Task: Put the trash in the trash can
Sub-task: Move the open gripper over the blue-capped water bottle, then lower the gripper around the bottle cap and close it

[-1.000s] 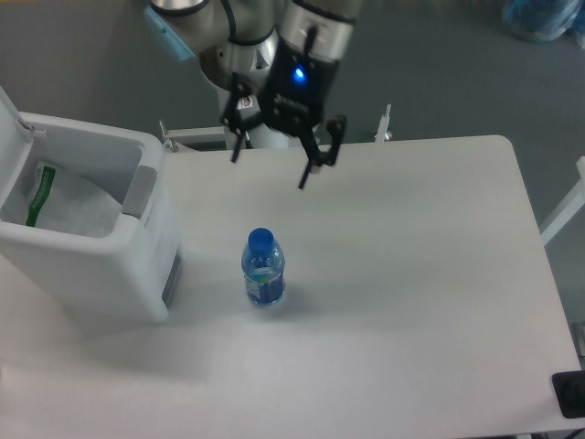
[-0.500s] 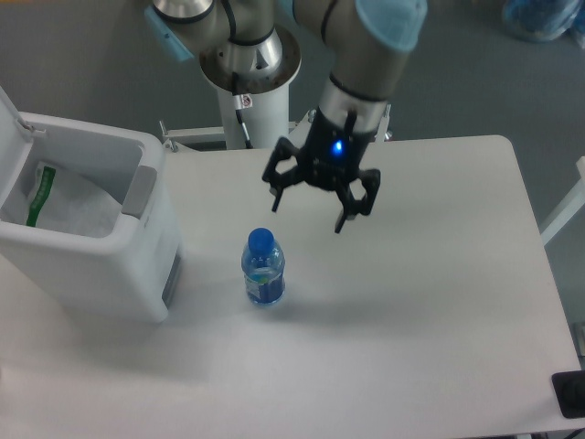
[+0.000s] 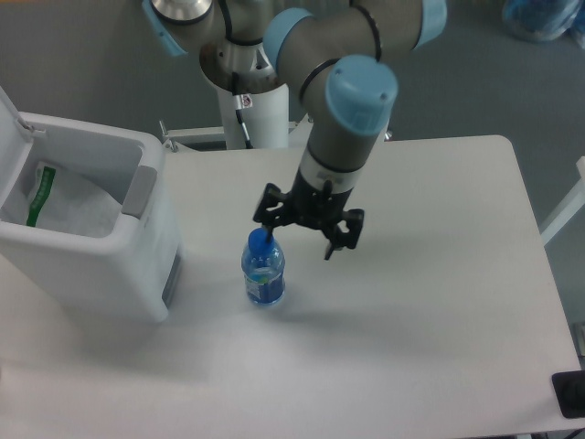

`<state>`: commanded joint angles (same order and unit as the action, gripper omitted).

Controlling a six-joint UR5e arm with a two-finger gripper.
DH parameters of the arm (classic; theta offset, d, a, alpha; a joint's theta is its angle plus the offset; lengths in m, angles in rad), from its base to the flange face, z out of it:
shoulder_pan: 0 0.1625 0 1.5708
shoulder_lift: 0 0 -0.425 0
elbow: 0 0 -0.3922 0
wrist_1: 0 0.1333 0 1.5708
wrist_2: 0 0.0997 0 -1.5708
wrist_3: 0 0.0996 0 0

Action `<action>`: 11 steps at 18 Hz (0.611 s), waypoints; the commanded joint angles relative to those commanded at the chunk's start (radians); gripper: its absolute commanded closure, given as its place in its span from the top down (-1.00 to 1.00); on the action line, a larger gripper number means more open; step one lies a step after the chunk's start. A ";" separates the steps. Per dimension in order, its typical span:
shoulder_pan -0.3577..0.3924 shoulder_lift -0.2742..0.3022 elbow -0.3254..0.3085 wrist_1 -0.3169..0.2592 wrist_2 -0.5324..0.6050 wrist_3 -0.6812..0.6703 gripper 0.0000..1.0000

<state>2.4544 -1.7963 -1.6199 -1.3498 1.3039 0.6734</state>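
Operator: Since the earlier frame, what has moved?
Technician: Gripper point(image 3: 297, 233) has travelled forward and lower, from the table's far edge to just beside the bottle point(image 3: 263, 270)

Operator: Gripper state?
Technician: Fingers spread apart, holding nothing

Operator: Bottle position?
Technician: Upright on the table point(image 3: 430, 311), long axis vertical, right of the trash can point(image 3: 110, 265). Plastic bag point(image 3: 64, 206) already lies inside. One finger overlaps the blue cap; the bottle sits slightly toward the bin from the gripper's centre
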 joint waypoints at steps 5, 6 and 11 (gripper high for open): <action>-0.035 0.006 -0.011 -0.037 0.003 -0.003 1.00; -0.038 0.005 -0.011 -0.035 0.005 -0.008 1.00; -0.038 -0.002 -0.011 -0.025 0.024 -0.011 0.98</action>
<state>2.4160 -1.7978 -1.6306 -1.3744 1.3283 0.6627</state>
